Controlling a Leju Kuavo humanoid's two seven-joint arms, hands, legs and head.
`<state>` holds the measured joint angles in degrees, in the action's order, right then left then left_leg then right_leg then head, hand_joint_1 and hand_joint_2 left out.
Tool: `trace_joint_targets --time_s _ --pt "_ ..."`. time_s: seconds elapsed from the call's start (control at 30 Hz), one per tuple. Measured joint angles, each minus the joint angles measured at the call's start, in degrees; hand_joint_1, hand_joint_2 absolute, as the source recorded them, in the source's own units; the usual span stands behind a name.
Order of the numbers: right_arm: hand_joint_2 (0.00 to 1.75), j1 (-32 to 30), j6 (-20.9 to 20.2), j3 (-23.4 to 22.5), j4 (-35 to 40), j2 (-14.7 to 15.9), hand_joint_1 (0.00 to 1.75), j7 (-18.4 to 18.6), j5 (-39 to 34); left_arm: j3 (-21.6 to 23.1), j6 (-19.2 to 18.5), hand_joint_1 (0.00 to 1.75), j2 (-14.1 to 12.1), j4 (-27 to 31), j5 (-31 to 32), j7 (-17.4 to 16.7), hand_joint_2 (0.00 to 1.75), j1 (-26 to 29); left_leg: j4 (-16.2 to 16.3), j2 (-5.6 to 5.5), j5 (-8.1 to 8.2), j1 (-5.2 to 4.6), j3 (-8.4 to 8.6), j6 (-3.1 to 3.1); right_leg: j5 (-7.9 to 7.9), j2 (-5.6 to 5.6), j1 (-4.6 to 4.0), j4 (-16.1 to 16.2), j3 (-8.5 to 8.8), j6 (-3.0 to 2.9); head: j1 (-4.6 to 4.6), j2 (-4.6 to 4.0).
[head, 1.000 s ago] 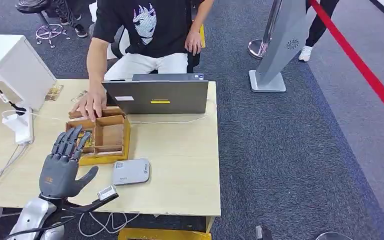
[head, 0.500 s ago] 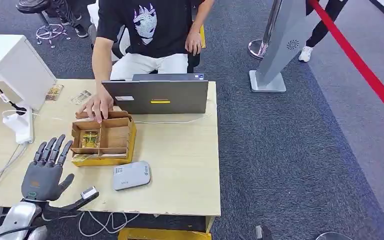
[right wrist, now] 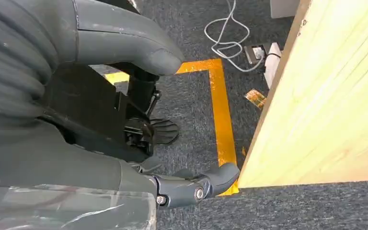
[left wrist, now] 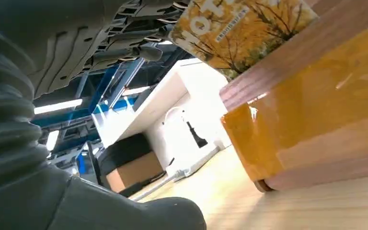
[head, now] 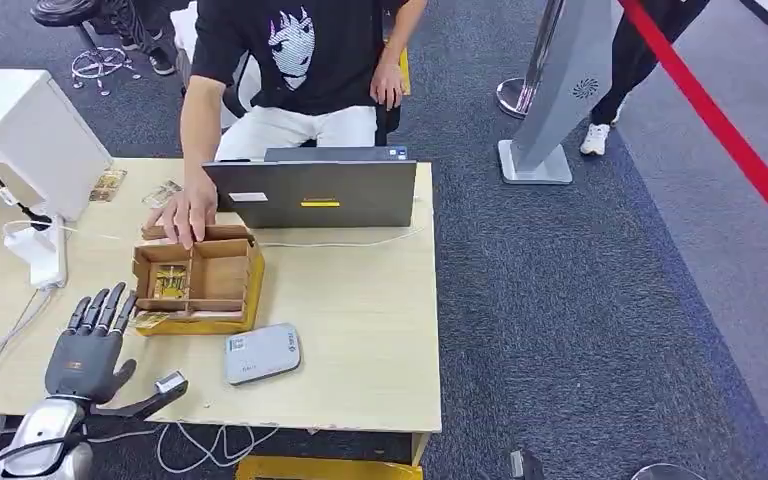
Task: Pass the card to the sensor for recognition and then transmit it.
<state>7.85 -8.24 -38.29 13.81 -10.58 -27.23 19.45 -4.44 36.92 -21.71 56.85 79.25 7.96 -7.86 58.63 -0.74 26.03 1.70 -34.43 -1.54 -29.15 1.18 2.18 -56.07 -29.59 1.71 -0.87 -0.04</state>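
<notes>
Tabletop (head: pixel 360 330): carrying a wooden box (head: pixel 198 285), its left compartment holding the card (head: pixel 169 281); a person's hand (head: pixel 182 212) resting on its far rim. My left hand (head: pixel 88 350) is hovering beside it, fingers spread, holding nothing. Grey sensor (head: pixel 262 352) lying nearby.

Yellow-leaf card (head: pixel 171 281) flat in the wooden box's left compartment, grey rounded sensor (head: pixel 262 352) flat on the tabletop just beside the box.
</notes>
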Motion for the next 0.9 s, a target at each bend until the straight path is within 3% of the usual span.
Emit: trace_joint_targets --time_s 0.3,0.63,0.9 --pt "1.75 0.0 0.0 0.02 0.0 0.0 0.0 0.0 -0.2 0.07 1.35 0.0 1.34 -0.67 0.0 0.9 1.75 -0.37 0.01 0.01 0.0 -0.01 0.0 0.0 0.0 0.01 0.01 0.01 0.0 0.0 0.02 0.0" --pt "1.75 0.01 0.02 0.11 0.0 0.0 0.0 0.0 -0.5 1.09 1.27 0.0 2.34 4.22 -0.5 0.81 1.75 -0.32 0.01 0.01 0.0 0.0 0.0 0.0 0.0 0.01 0.0 0.0 0.0 0.0 0.02 -0.02" --pt "1.75 0.0 0.02 0.52 0.0 0.0 0.0 0.0 -0.52 1.29 1.46 0.0 2.34 4.72 -0.83 0.81 1.75 -0.34 0.01 0.01 0.0 -0.01 0.0 0.0 0.0 0.01 0.01 0.0 0.0 0.0 0.02 -0.02"
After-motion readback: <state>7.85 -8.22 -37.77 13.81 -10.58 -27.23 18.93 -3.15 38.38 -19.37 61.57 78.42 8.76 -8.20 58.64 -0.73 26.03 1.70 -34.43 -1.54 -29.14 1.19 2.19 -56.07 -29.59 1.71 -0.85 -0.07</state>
